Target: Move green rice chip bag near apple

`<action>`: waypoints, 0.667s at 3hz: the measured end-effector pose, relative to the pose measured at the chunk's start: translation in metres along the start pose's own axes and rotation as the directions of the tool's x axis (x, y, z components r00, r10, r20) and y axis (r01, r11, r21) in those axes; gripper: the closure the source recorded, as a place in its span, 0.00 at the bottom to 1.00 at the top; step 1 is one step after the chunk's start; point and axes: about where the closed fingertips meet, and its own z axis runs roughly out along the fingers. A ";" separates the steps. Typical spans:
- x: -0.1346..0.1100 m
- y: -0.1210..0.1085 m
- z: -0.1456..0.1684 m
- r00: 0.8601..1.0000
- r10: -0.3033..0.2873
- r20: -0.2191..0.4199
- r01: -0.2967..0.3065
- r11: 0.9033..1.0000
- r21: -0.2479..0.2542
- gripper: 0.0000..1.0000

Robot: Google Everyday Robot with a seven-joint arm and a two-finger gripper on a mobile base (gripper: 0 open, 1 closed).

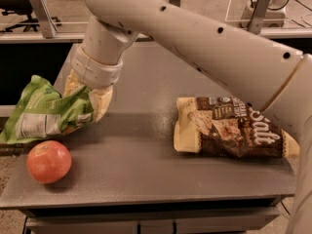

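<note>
Now, gripper (87, 101): closed on the right end of the green rice chip bag (41, 113), at the table (146, 165) left edge.
Apple (48, 161): just below the bag, close beside it.
Remaining: likely only set-down and release.

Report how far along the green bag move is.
Done: the gripper is shut on the green rice chip bag, and the bag hangs just behind the apple at the table's left edge. In hand: the bag, gripped. Left: set it down and open the gripper.
</note>
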 end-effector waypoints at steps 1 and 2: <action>-0.002 0.001 0.007 1.000 -0.007 0.024 0.007 1.000 -0.009 0.82; -0.002 0.002 0.012 0.999 -0.010 0.041 0.010 1.000 -0.014 0.58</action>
